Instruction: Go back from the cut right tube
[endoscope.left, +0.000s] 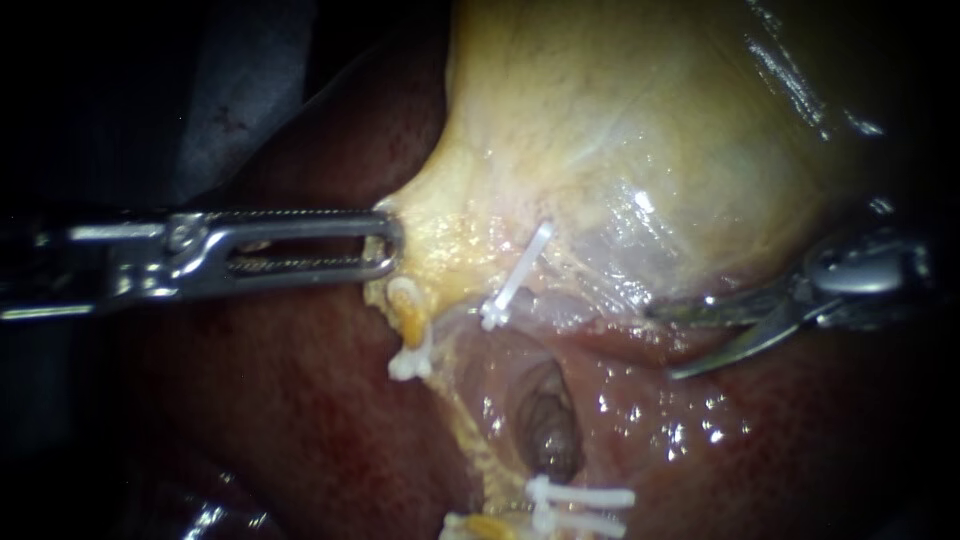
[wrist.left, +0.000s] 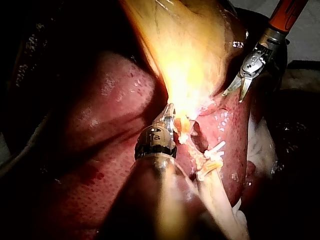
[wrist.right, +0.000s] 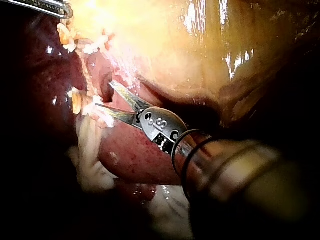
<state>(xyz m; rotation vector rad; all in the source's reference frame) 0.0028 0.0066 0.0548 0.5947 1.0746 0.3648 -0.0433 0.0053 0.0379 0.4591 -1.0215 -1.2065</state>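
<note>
Left tool (wrist.left: 167, 115) tight on the gallbladder (wrist.left: 185, 45); right tool (wrist.left: 234, 95) nearby, blades apart.

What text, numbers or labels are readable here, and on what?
Nothing can be read.
On the left instrument, a small mark on the metal head behind the jaws: too small to read.
On the right instrument, marks on the head behind the open blades: blurred, not legible.
On the gallbladder, liver and white clips: no writing at all.
</note>
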